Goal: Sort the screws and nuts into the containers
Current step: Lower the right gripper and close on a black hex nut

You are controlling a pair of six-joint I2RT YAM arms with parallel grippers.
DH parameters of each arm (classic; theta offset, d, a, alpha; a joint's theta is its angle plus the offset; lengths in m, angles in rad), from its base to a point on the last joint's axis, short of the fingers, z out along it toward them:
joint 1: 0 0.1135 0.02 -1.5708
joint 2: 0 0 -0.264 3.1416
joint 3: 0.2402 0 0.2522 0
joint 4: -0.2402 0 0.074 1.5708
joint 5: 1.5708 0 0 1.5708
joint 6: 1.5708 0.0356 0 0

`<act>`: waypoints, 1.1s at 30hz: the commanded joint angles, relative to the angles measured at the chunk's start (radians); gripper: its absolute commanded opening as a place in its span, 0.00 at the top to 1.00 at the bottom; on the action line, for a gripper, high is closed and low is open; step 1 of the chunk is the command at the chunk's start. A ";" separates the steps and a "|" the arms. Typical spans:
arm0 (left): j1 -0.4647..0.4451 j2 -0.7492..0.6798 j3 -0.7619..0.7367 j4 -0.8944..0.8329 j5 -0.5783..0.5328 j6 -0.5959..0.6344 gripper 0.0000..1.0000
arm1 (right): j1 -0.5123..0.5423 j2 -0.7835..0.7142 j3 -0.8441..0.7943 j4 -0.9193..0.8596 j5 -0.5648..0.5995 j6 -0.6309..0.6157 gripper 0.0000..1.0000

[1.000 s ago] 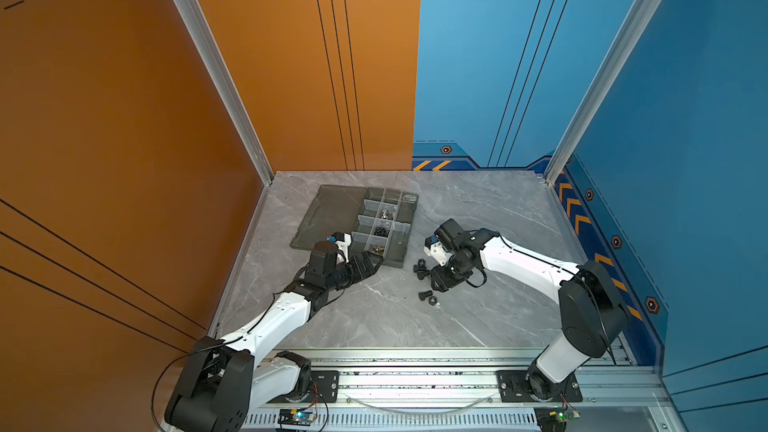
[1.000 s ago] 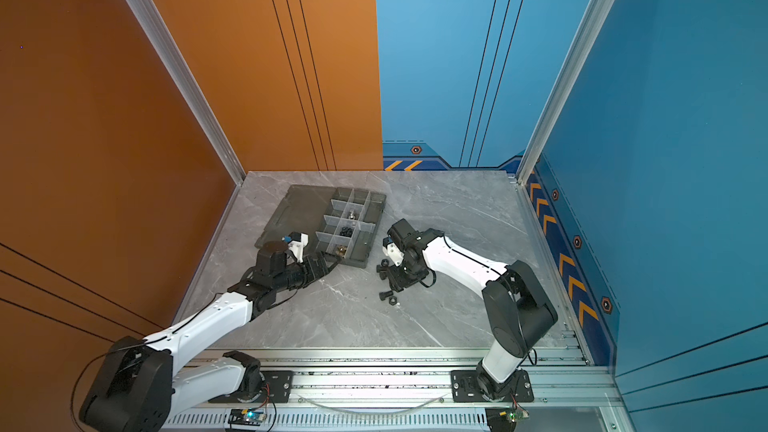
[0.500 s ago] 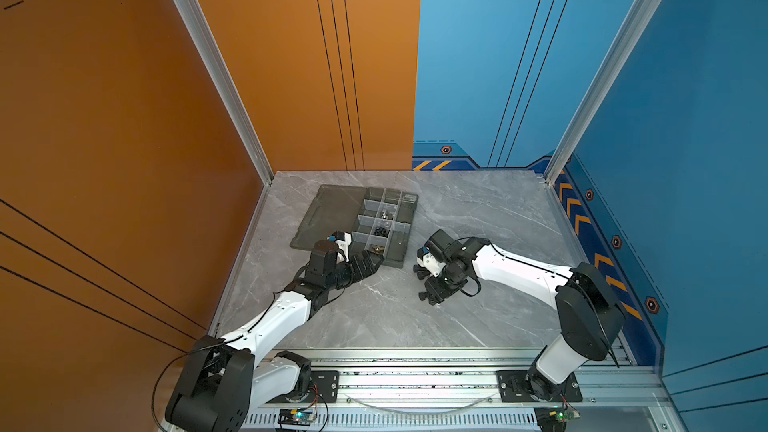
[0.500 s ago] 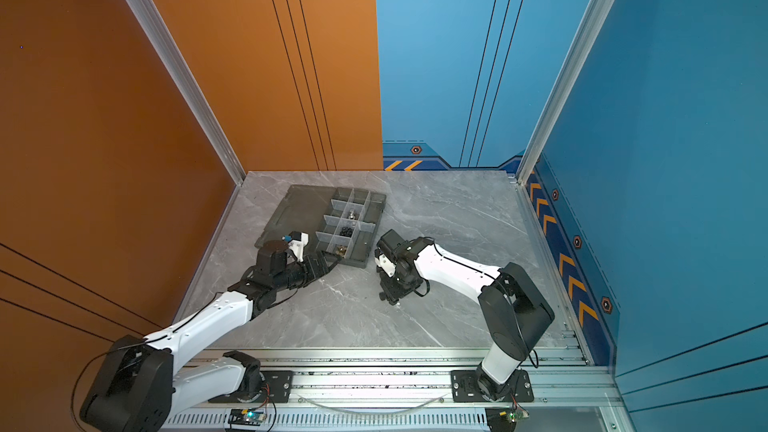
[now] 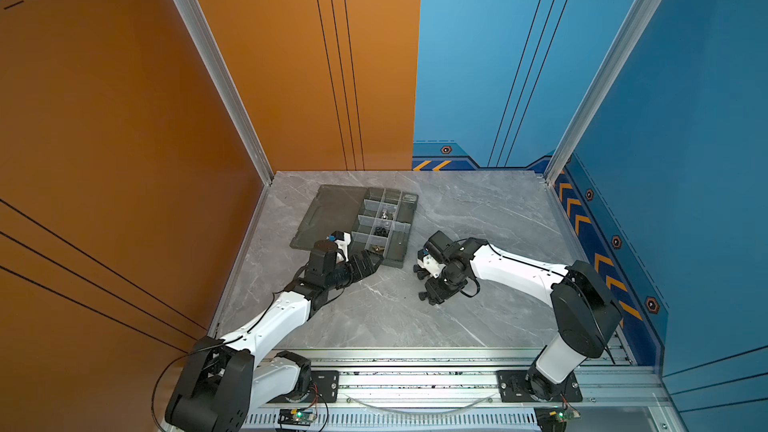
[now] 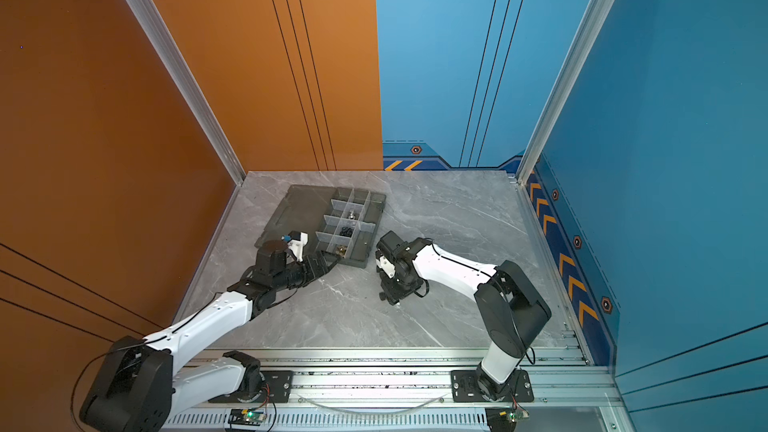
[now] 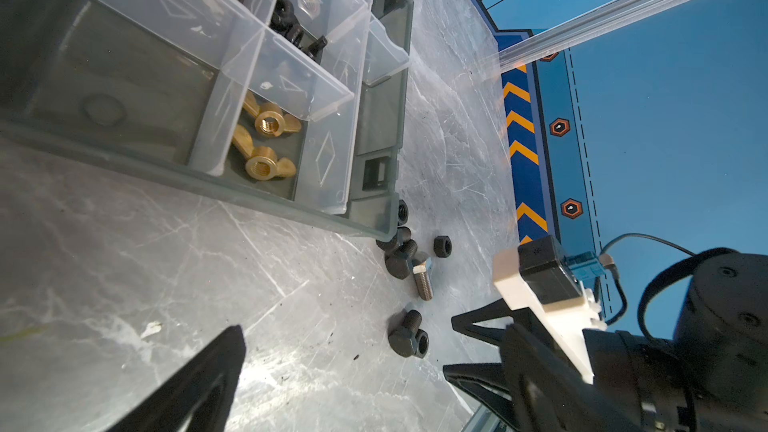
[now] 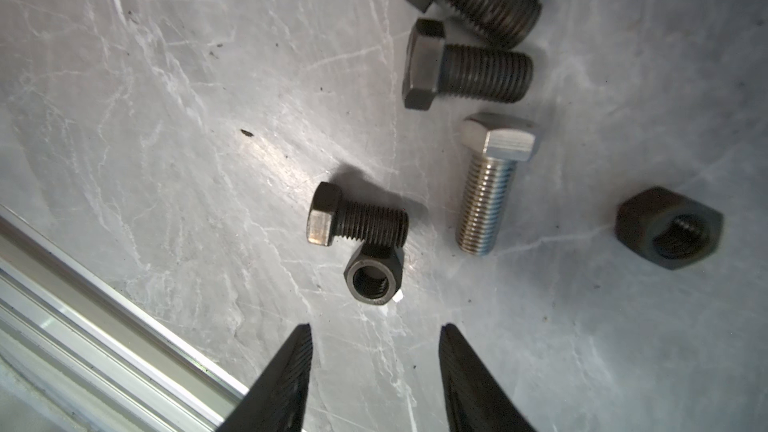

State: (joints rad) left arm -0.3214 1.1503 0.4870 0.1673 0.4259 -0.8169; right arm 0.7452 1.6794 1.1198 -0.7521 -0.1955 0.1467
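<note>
We note the right gripper (image 8: 376,328) low over the tabletop (image 8: 166,118), jaws apart and empty, just short of 1 black screw (image 8: 357,220) touching 1 black nut (image 8: 374,280), 1 silver screw (image 8: 488,184) beside, while the left gripper (image 5: 374,263), jaws wide apart, sits by the tray (image 7: 166,168) cell holding 2 brass winged nuts (image 7: 270,122).

Matt blk screws (image 8: 467,72); shiny silver screw (image 8: 484,197); translucent plastic containers (image 7: 291,72).
</note>
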 commanded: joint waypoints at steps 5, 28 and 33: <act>0.012 0.002 0.018 -0.011 -0.017 0.002 0.02 | -0.006 0.019 -0.016 -0.020 0.038 0.021 0.48; 0.002 -0.015 0.026 -0.029 -0.030 0.004 0.02 | 0.021 0.084 -0.031 0.044 0.015 0.058 0.51; 0.001 -0.011 0.021 -0.025 -0.027 0.004 0.02 | 0.026 0.103 -0.025 0.043 0.023 0.060 0.52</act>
State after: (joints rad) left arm -0.3153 1.1511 0.4999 0.1562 0.4187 -0.8173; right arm 0.7662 1.7638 1.0882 -0.7139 -0.1787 0.1883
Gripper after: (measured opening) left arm 0.976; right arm 0.480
